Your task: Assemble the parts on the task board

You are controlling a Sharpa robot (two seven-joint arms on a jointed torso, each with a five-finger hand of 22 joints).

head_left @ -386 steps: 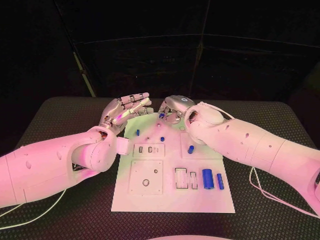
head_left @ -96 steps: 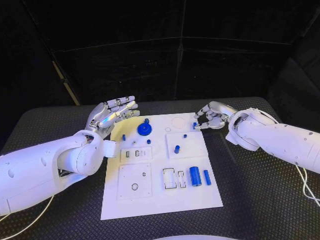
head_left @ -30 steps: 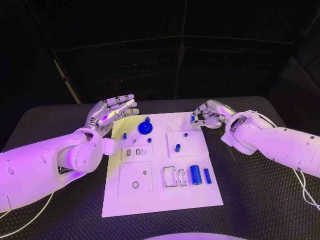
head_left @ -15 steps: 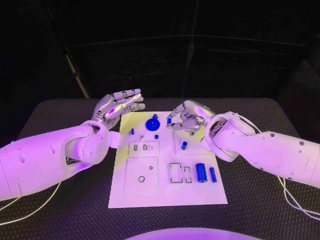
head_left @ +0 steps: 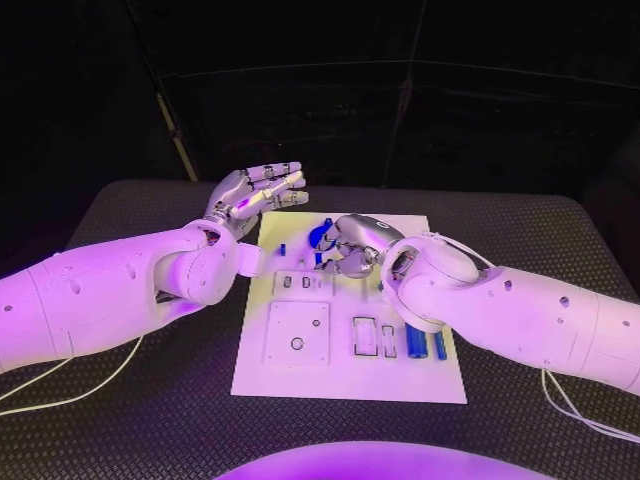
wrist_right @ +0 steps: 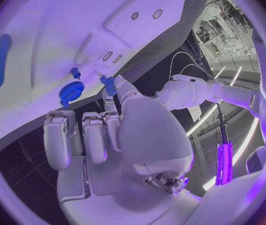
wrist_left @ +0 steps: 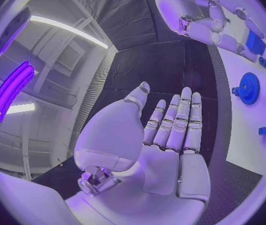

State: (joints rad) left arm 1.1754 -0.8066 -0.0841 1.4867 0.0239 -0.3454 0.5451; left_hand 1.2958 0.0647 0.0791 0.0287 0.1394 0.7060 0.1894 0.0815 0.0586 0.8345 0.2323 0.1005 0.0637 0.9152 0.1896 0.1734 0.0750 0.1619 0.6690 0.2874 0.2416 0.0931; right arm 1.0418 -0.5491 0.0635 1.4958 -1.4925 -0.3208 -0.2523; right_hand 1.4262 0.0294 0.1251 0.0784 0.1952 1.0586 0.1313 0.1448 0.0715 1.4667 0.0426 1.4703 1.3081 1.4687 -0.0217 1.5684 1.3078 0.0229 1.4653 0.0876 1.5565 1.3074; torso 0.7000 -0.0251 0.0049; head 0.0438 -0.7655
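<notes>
- Right hand (head_left: 355, 243) pinches a blue part (wrist_right: 109, 84) over the board (head_left: 352, 378); a tilt could jam it.
- Left hand (head_left: 251, 195) open, holding nothing.

The head camera looks steeply down from above onto the tabletop (head_left: 147, 420), with the white board (head_left: 349, 380) in the centre of the frame and the arms entering from both side edges. The left wrist camera sits close behind the left robot hand (wrist_left: 164, 150), facing along its open palm; the board lies at the frame's right. The right wrist camera sits just behind the right robot hand (wrist_right: 107, 135), close over the board. All three share the blue gear (head_left: 320, 236) (wrist_left: 248, 88) (wrist_right: 71, 91).
</notes>
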